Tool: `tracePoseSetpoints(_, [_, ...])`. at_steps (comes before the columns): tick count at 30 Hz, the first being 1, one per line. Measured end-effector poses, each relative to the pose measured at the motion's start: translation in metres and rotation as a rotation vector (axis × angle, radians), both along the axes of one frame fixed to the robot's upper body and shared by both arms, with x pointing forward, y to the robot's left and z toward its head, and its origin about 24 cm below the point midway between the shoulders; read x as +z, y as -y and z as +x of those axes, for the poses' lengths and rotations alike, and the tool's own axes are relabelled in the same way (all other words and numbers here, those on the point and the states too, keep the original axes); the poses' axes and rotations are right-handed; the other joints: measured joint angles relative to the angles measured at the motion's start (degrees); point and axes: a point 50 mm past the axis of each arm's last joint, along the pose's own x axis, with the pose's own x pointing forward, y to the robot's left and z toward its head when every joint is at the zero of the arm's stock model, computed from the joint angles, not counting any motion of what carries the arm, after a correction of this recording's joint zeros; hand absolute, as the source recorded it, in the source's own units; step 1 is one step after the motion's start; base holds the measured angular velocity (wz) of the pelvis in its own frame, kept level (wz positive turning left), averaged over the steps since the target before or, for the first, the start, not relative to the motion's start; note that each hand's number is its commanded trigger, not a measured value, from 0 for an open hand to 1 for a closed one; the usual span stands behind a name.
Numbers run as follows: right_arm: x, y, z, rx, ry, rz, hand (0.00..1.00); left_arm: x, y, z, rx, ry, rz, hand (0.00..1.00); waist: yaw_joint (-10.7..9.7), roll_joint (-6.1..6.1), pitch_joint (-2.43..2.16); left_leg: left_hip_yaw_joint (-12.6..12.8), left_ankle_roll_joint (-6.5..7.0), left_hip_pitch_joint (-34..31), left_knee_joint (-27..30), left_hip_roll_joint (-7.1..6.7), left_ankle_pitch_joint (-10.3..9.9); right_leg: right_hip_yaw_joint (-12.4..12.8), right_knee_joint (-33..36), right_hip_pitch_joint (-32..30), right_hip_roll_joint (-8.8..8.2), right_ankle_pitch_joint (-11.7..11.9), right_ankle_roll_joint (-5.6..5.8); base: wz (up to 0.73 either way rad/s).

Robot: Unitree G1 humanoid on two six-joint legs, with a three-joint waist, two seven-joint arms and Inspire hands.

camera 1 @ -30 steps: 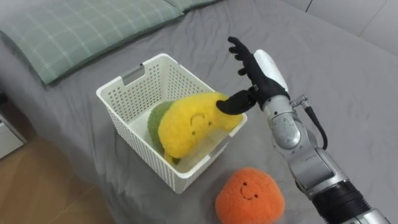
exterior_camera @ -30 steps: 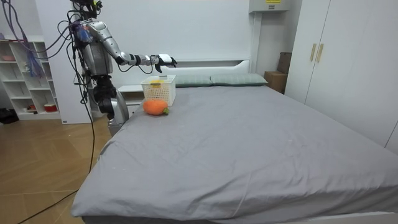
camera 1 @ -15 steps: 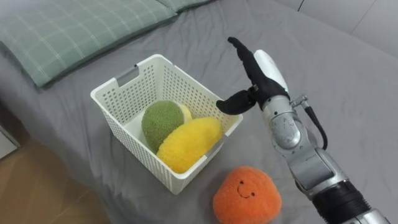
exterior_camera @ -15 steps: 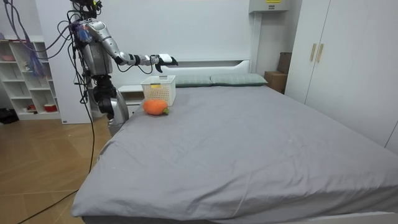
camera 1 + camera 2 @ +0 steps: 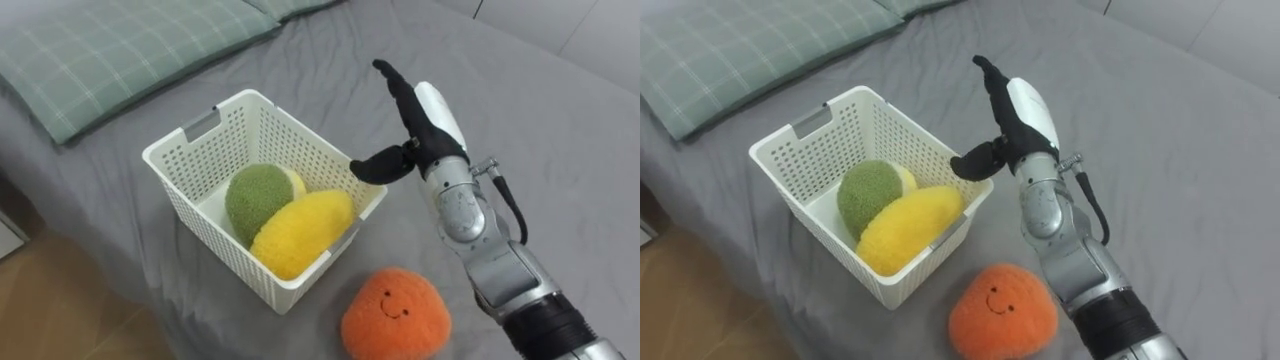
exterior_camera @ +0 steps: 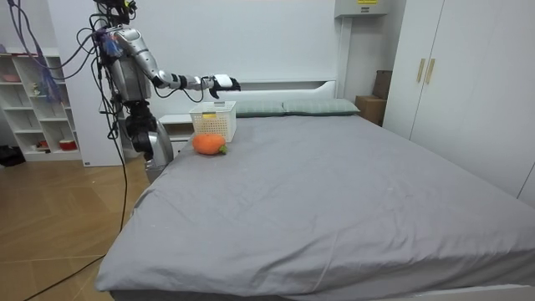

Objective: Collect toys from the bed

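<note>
My right hand (image 5: 428, 128) holds its fingers (image 5: 398, 88) straight and spread, thumb out, gripping nothing, above the far right rim of the white basket (image 5: 190, 135). Inside lie a yellow plush toy (image 5: 300, 232) and, half hidden behind it, a green plush toy (image 5: 255, 195). An orange plush toy (image 5: 395, 312), two stitched eyes and a smile its only markings, sits on the grey bed (image 5: 560, 130) just beside the basket, its underside cut by the view's lower edge.

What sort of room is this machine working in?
Most likely a bedroom. A wide bed with a grey cover takes up most of the floor, green checked pillows lie at its head, and a tall white wardrobe stands beside it.
</note>
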Motion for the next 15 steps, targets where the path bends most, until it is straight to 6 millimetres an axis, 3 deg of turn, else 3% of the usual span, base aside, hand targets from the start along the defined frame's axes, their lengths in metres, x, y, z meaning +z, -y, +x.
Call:
tracePoseSetpoints(5, [-0.023,0.030,-0.009,-0.149,-0.121,0.187,0.00,-0.005,0.007,-0.008,0.046,-0.016,-0.037,0.00,-0.3,1.24,-0.08,1.0,0.24,0.5,0.1,0.04,0.0,0.9,0.1,0.1,-0.13,0.1,0.16,-0.06])
tracePoseSetpoints(10, [-0.034,0.047,-0.017,-0.249,-0.146,0.265,0.00,-0.007,0.009,-0.022,0.072,-0.044,-0.038,0.00,-3.2,2.27,-0.61,2.7,0.38,1.2,-0.1,0.41,-0.1,2.3,0.1,0.0,-0.10,0.1,0.18,-0.14])
tracePoseSetpoints(15, [-0.047,0.053,-0.026,-0.280,-0.187,0.273,0.00,-0.007,0.010,-0.021,0.074,-0.026,-0.027,0.00,-5.2,2.81,-0.97,4.7,0.32,2.3,-1.2,0.99,-0.3,4.3,0.2,0.0,0.17,0.2,0.20,-0.24])
